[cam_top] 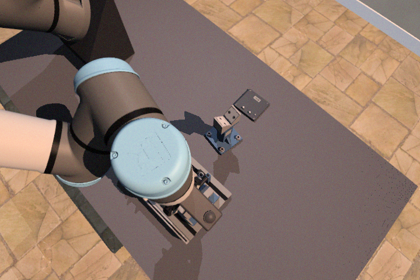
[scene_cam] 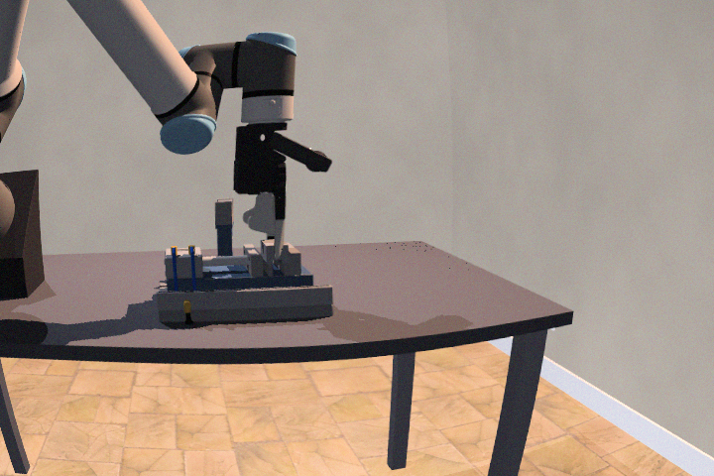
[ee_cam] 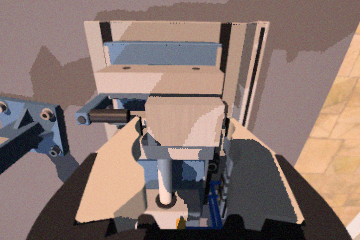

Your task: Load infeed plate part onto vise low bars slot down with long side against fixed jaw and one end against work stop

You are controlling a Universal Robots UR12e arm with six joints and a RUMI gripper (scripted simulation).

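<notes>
The part (ee_cam: pixel 185 122) (scene_cam: pixel 267 259) is between the vise jaws, its plain face up; its underside, slot and the low bars beneath are hidden. A thin dark line shows between its long side and the fixed jaw (ee_cam: pixel 160 80) (scene_cam: pixel 292 261); contact cannot be told. The moving jaw (ee_cam: pixel 178 153) (scene_cam: pixel 254 262) is on the rod side. The work stop (ee_cam: pixel 110 116) points at the part's left end in the wrist view; its tip is partly covered by a finger. My gripper (ee_cam: pixel 183 118) (scene_cam: pixel 278 257) is open, fingers beside the part's two ends with narrow gaps.
The V-block (cam_top: pixel 221 122) (scene_cam: pixel 223 213) stands beside the vise and is empty. The dark infeed plate (cam_top: pixel 258 102) lies beyond it with no block on it. The air cylinder (scene_cam: pixel 182 264) and blue hoses (ee_cam: pixel 214 200) are at the vise's robot side.
</notes>
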